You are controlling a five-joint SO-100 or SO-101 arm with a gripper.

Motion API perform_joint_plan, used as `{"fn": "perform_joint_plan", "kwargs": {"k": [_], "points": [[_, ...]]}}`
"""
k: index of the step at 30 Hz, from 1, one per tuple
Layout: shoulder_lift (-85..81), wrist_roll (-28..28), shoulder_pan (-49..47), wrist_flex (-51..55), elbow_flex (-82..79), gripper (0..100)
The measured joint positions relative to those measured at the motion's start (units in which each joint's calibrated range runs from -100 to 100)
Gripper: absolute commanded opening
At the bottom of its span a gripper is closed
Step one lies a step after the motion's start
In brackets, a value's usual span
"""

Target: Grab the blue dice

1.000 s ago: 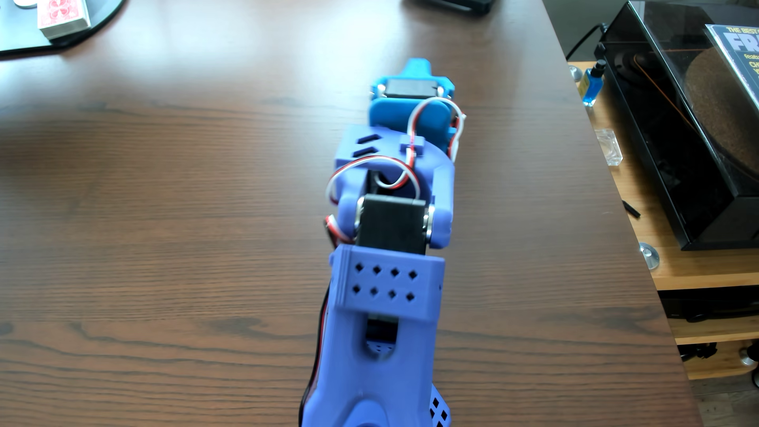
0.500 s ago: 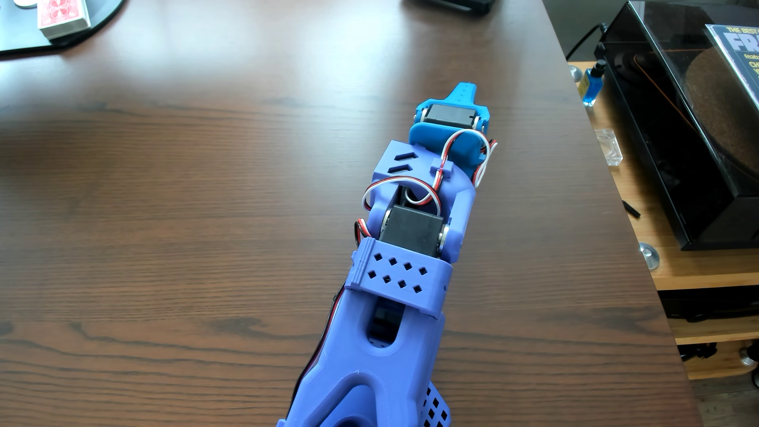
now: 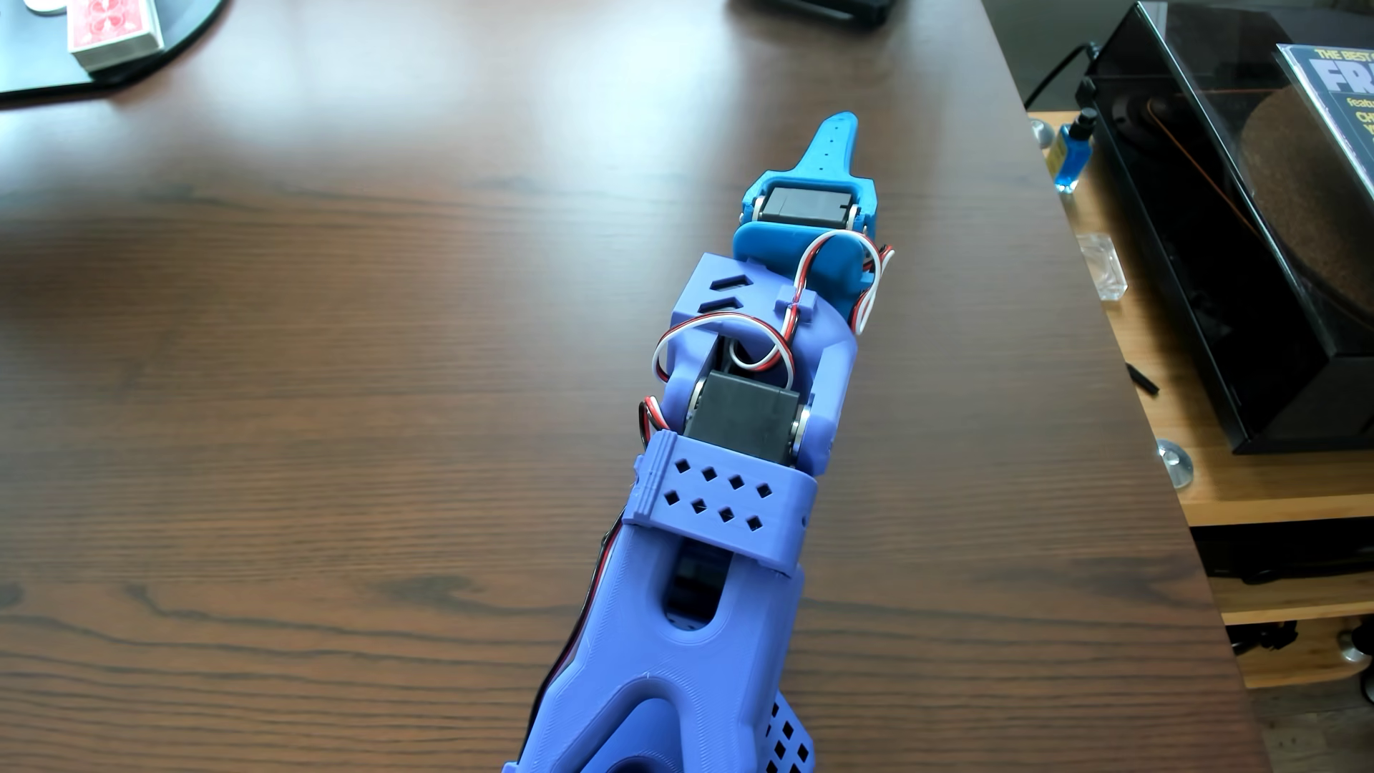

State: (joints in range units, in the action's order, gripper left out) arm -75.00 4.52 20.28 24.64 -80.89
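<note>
My purple arm point(image 3: 714, 535) reaches from the bottom of the other view across the wooden table point(image 3: 334, 372) toward the far side. The light-blue gripper point(image 3: 836, 126) points away from the camera, right of centre. Only its upper finger point(image 3: 833, 152) shows from above. The other finger lies hidden beneath it, so the gap between them cannot be judged. The blue dice is not in view. No small dark cube shows on the bare table, and whatever lies under the gripper is hidden.
A red deck of cards point(image 3: 115, 30) lies on a dark mat point(image 3: 171, 44) at the far left. A black object point(image 3: 818, 11) sits at the far edge. The table's right edge point(image 3: 1100, 312) runs beside a wooden shelf holding a record player point(image 3: 1227, 223).
</note>
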Motion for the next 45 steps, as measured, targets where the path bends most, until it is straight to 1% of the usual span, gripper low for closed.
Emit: {"fn": "perform_joint_plan", "kwargs": {"k": [22,24,28,29,31,34,38,43,45], "points": [[0.0,0.0,0.0,0.0,0.0,18],[0.0,0.0,0.0,0.0,0.0,15],[0.0,0.0,-3.98,0.0,0.0,2],[0.0,0.0,-5.44,0.0,0.0,1],[0.0,0.0,-8.61,0.17,0.0,3],[0.0,0.0,-12.6,3.13,-0.18,4],[0.0,-0.26,-18.2,10.95,-1.88,4],[0.0,-4.55,-21.29,20.95,-1.97,4],[0.0,-5.02,-21.45,23.47,-1.97,4]]}}
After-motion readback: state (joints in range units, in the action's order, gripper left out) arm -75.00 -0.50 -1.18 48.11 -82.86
